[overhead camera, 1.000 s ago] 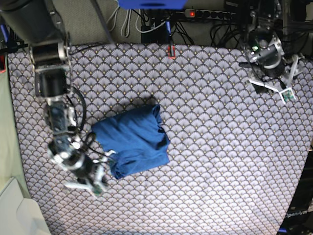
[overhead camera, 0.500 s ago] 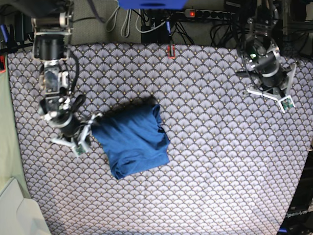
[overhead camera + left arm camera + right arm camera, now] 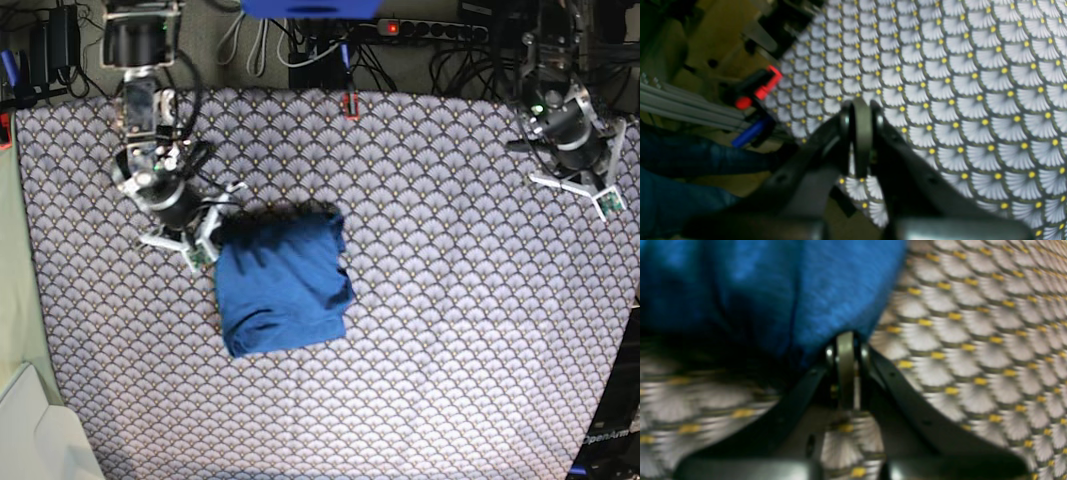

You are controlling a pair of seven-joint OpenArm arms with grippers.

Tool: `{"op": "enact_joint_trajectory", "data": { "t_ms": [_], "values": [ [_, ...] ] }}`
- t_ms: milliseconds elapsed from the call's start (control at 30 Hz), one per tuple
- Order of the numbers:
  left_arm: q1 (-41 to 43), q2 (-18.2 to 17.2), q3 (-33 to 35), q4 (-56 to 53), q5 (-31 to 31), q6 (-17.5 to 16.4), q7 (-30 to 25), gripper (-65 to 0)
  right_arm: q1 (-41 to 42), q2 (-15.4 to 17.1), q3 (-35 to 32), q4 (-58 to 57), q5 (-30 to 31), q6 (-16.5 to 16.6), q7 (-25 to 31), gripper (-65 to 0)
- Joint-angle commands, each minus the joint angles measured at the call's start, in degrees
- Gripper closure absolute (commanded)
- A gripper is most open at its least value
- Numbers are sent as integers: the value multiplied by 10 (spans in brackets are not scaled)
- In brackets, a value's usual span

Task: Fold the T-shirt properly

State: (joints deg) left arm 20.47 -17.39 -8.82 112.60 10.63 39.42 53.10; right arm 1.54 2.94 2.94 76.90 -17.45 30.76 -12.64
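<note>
The folded T-shirt lies left of centre on the patterned bench, right fingers pressed together at its edge, left fingers pressed together, empty, well apart.

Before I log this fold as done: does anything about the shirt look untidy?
Mostly tidy. The T-shirt is a compact bundle, but it lies skewed and its right edge bulges unevenly.
</note>
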Motion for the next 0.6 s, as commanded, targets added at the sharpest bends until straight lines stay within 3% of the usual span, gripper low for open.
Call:
{"op": "enact_joint_trajectory", "data": {
  "t_ms": [0,100,567],
  "values": [
    [-3,-13,-4,10,10,6,-10,-2,13,-6,-1,22,11,4,21,-11],
    [-3,-20,-4,10,10,6,-10,-2,4,-22,-4,27,8,36,21,-11],
    [-6,-38,-4,10,8,6,-10,-4,-73,-12,19,93,8,37,21,-10]
  ]
}}
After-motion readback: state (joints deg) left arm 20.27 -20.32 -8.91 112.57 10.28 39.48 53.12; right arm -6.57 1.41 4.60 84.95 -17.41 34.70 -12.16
